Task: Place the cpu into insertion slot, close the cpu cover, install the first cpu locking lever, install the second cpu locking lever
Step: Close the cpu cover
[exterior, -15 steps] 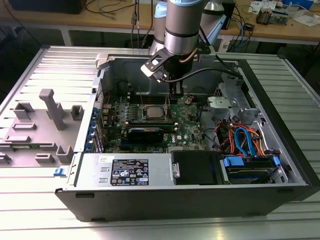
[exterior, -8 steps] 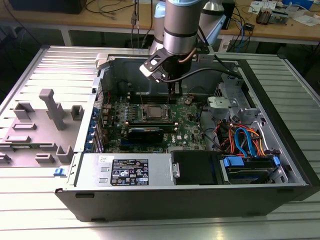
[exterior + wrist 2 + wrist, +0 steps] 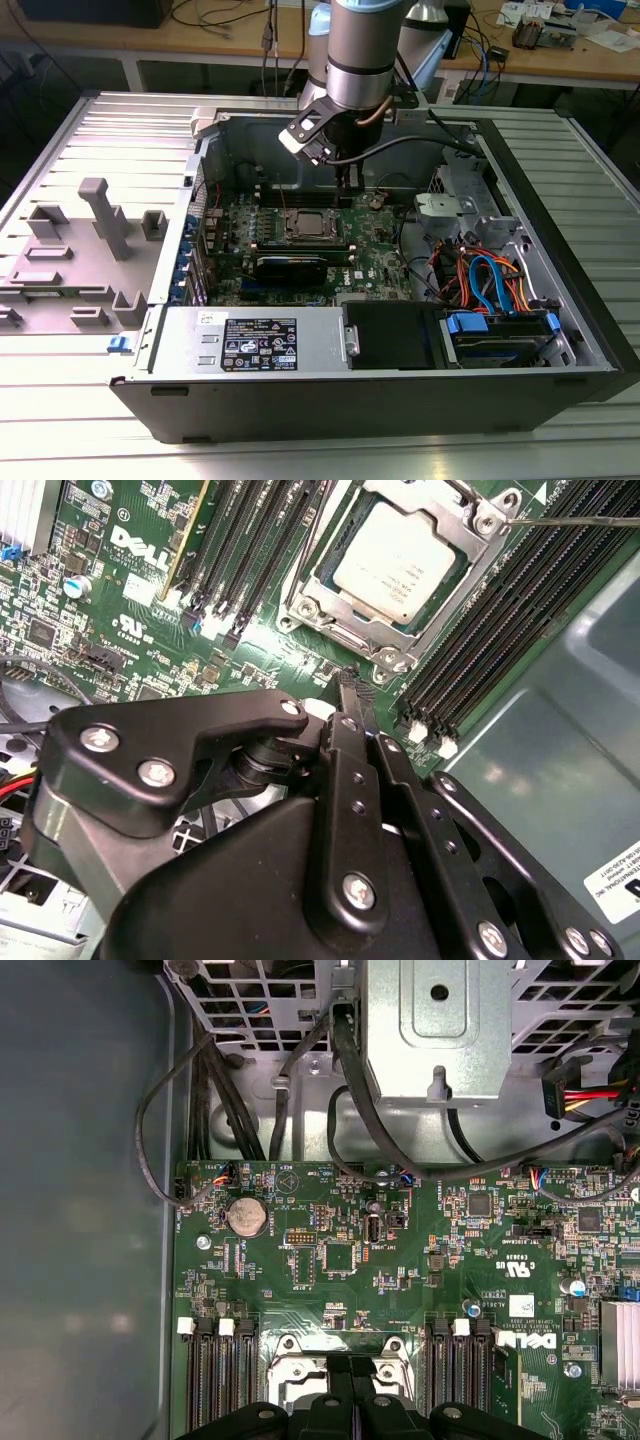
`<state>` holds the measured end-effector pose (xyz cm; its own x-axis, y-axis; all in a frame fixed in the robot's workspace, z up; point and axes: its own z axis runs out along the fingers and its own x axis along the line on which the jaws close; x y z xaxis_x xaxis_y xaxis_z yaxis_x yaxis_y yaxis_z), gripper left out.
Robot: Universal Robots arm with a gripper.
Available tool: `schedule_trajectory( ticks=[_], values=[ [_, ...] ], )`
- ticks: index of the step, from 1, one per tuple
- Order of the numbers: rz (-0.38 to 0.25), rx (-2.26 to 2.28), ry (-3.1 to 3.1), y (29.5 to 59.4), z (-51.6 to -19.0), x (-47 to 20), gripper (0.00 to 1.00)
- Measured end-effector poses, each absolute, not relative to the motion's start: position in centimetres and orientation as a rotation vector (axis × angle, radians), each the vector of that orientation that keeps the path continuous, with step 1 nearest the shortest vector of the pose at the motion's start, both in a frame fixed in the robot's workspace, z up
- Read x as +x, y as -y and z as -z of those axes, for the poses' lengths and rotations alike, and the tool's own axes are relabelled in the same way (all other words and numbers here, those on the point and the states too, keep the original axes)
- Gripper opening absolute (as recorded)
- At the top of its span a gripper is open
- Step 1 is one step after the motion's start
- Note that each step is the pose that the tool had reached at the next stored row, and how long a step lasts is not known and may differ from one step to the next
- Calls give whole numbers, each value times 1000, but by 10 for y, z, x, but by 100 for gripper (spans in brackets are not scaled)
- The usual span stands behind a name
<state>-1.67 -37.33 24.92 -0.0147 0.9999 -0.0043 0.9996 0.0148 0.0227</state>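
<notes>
Second wrist view: closed gripper (image 3: 349,692) near cpu cover (image 3: 462,520) corner.

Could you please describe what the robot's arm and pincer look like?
The arm is a silver-grey cylinder with a black band and a black cable off its wrist. The pincer is matte black, its links fastened by silver screws.

You're working on a ribbed metal tabletop (image 3: 60,440). Directly on it lies the open computer case (image 3: 400,400) (on its side, inside facing up). A grey plastic fixture (image 3: 100,220) sits just beside it, at the exterior view's left.
</notes>
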Motion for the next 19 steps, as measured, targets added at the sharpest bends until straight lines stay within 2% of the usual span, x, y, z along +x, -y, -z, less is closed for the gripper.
schedule_trajectory(
  ticks=[19],
  values=[
    [-23,2184,-2230,373,-233,-74,11]
  ],
)
